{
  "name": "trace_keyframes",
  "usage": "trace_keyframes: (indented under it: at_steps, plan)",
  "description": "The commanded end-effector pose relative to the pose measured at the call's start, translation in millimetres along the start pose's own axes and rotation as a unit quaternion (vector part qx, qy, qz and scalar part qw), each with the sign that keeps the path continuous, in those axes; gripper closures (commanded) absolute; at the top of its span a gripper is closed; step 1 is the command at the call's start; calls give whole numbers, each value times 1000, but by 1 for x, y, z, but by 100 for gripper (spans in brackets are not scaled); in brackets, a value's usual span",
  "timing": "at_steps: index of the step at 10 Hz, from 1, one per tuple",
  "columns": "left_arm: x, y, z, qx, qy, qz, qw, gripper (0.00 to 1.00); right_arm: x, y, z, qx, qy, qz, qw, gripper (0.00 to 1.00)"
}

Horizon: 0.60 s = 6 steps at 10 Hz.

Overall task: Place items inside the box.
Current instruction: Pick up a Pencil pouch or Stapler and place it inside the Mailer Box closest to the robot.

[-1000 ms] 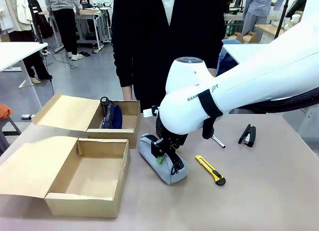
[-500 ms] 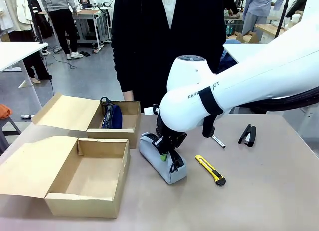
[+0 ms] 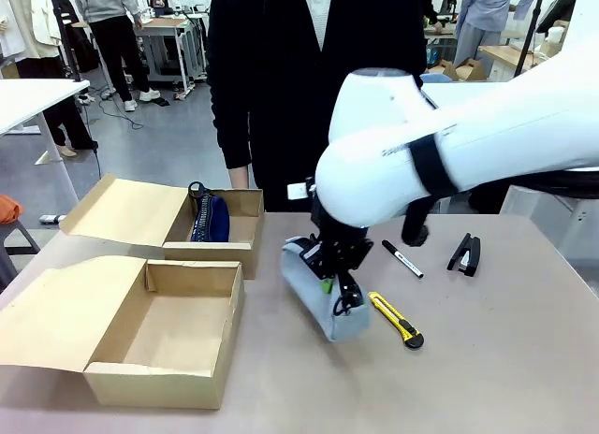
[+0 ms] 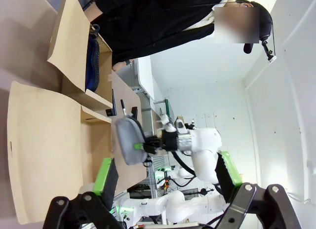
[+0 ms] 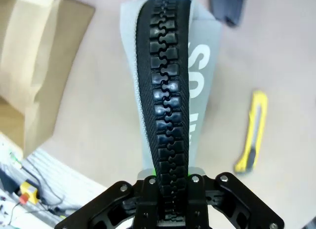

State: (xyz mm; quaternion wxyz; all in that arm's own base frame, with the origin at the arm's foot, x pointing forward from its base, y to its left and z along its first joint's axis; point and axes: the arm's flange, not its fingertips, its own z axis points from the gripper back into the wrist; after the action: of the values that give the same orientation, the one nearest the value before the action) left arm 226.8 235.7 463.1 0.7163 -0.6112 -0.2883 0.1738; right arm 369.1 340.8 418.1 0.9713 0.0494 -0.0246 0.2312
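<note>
Our right end effector [image 3: 329,282] is clamped on the grey pencil case [image 3: 301,273], which is tilted over the tan worktop [image 3: 505,359]. The utility knife [image 3: 395,320] lies at its 3 o'clock and an open cardboard box [image 3: 164,359] at its 8 o'clock. Our left end effector [image 4: 165,174] gapes wide, holding nothing. Grey floor [image 3: 178,144] stretches behind the person [image 3: 309,79].
</note>
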Motion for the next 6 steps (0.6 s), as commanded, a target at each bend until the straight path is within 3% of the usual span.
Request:
trace_keyframes:
  at_steps: [1,2,3,4,5,6]
  plan:
    - [-1,-1,1,-8,-1,-10,1000,0,-76,18,63,3,8,-21,1000,100]
    - [-1,-1,1,-8,-1,-10,1000,0,-108,28,78,21,5,26,999,100]
    - [-1,-1,1,-8,-1,-10,1000,0,-120,27,81,30,-52,53,997,100]
    - [-1,-1,1,-8,-1,-10,1000,0,-71,23,61,2,10,-5,1000,100]
    - [-1,-1,1,-8,-1,-10,1000,0,-71,23,61,2,10,-5,1000,100]
    - [-1,-1,1,-8,-1,-10,1000,0,-113,38,88,5,-17,17,1000,93]
